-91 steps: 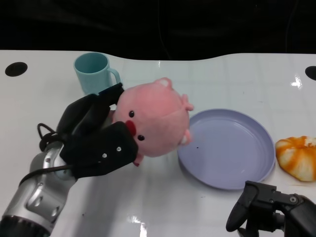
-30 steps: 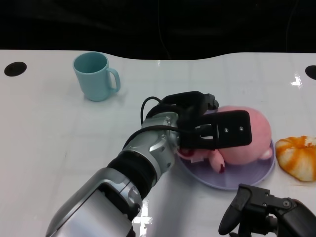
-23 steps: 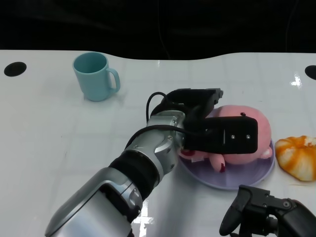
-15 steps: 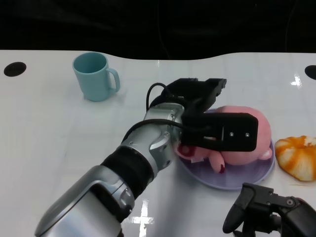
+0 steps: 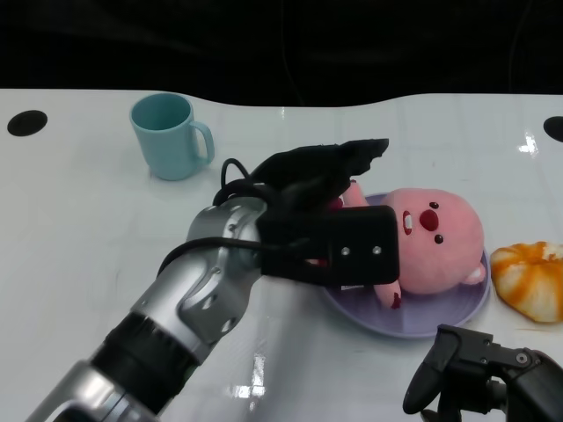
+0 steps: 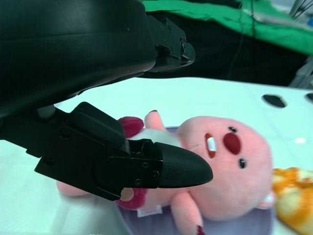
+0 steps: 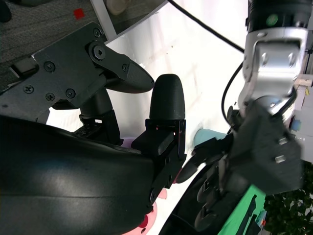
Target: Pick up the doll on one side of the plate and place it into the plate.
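The pink pig doll [image 5: 435, 239] lies on its back in the lavender plate [image 5: 444, 321], face up toward the far edge. My left hand [image 5: 321, 211] hovers just left of the doll with its fingers spread and nothing in them. In the left wrist view the doll [image 6: 230, 171] lies beyond the black fingers [image 6: 161, 169], apart from them. My right hand [image 5: 493, 382] rests at the near right edge of the table, fingers curled in, holding nothing.
A teal mug [image 5: 171, 136] stands at the back left. An orange-and-white plush [image 5: 530, 280] lies just right of the plate. Black round holes [image 5: 25, 122] mark the table's far corners. The white tabletop extends left of my arm.
My left hand carried the doll from beside the plate into it, let go, and has now drawn back to the left, uncovering the doll's face. The right hand stayed put.
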You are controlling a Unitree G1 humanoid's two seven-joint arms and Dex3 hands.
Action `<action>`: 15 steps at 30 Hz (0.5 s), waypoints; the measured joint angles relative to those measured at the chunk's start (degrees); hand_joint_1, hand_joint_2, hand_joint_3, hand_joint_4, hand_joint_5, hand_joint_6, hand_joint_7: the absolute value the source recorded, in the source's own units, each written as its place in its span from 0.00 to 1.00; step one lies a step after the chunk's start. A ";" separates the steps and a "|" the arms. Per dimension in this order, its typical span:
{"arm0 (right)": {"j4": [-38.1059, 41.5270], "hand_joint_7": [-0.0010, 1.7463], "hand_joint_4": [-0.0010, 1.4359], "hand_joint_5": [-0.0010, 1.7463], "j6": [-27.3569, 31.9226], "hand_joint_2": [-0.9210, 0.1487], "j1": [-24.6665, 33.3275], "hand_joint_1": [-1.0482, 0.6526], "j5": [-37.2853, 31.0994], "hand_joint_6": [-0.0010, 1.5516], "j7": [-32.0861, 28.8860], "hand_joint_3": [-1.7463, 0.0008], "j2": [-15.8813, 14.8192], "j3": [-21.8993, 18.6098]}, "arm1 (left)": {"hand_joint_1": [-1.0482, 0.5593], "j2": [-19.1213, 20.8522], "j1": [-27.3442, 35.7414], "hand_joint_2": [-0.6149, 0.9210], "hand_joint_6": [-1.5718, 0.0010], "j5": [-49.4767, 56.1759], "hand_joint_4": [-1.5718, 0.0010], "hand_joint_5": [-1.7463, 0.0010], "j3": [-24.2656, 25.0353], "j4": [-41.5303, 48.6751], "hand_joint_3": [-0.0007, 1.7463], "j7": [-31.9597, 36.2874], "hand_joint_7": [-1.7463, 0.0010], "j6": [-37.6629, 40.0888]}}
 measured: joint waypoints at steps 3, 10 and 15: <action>0.17 0.80 0.45 0.98 0.00 0.32 -0.13 0.48 0.15 0.38 0.17 0.42 -0.06 -0.21 | 0.10 1.22 3.46 1.00 0.91 -2.26 0.91 0.93 1.70 -6.33 0.27 -1.88 0.97 0.22; 0.74 0.80 0.45 0.98 -0.03 0.31 -0.22 0.49 0.47 0.38 0.50 0.43 -0.16 -0.40 | 0.14 4.90 11.20 1.00 0.86 -6.99 0.89 0.88 5.79 -17.14 0.25 -4.06 0.95 0.03; 0.84 0.80 0.45 0.98 -0.32 0.31 -0.28 0.48 0.53 0.39 0.51 0.43 -0.25 -0.42 | 0.18 6.98 16.35 1.00 0.83 -9.77 0.90 0.82 7.80 -22.50 0.23 -4.60 0.94 -0.53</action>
